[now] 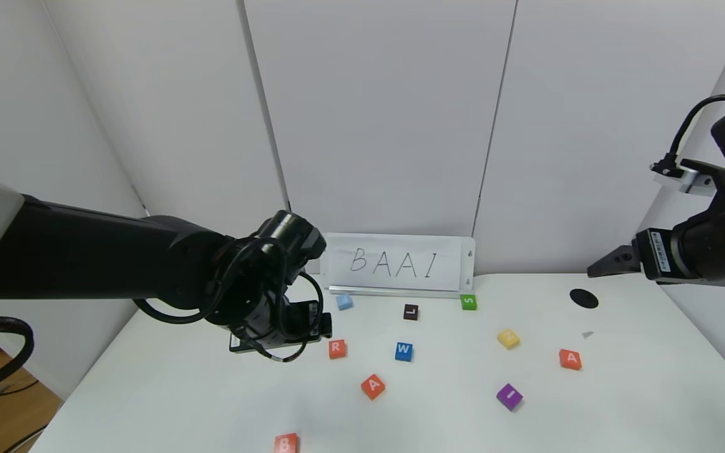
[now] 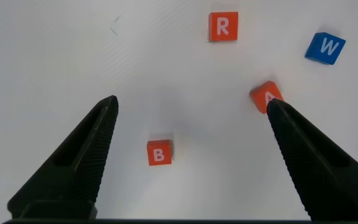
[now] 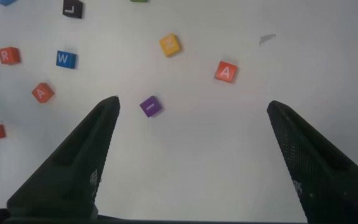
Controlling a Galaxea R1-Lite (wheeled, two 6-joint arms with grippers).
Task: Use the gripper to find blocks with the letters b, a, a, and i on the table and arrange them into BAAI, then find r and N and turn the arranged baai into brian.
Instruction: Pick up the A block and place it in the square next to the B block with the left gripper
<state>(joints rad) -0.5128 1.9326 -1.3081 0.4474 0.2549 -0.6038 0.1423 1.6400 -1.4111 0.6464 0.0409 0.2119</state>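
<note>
Your B block [image 1: 286, 443] sits toward the near side of the table [image 1: 639, 402], closest to you, so be careful not to push it off. One A block [image 1: 373, 385] lies a bit past it, and the other A block [image 1: 570, 359] is far over on the right. The purple I block [image 1: 509, 396] sits between the two A's, nearer the right one. None of the four touch, and no word is made yet.

The R block [image 1: 337, 348] waits near the blue W block [image 1: 403, 352], and the yellow N block [image 1: 508, 338] is just behind the I. You need those two later.

A paper sign [image 1: 400, 263] that says BAAI stands at the back, to show you the word. A black L block [image 1: 410, 311], a green S block [image 1: 469, 302] and a light blue block [image 1: 344, 301] sit close in front of it.

Your left claw [image 2: 191, 109] hangs above the table with its fingers spread wide. The B block lies between them, so I think you go for B first. The A is right by one finger, so drop straight down.

Your right claw [image 3: 191, 112] is held up high on the right, fingers spread wide too, pinching nothing.

The front middle of the table has lots of room. That looks like a good spot for the word.
</note>
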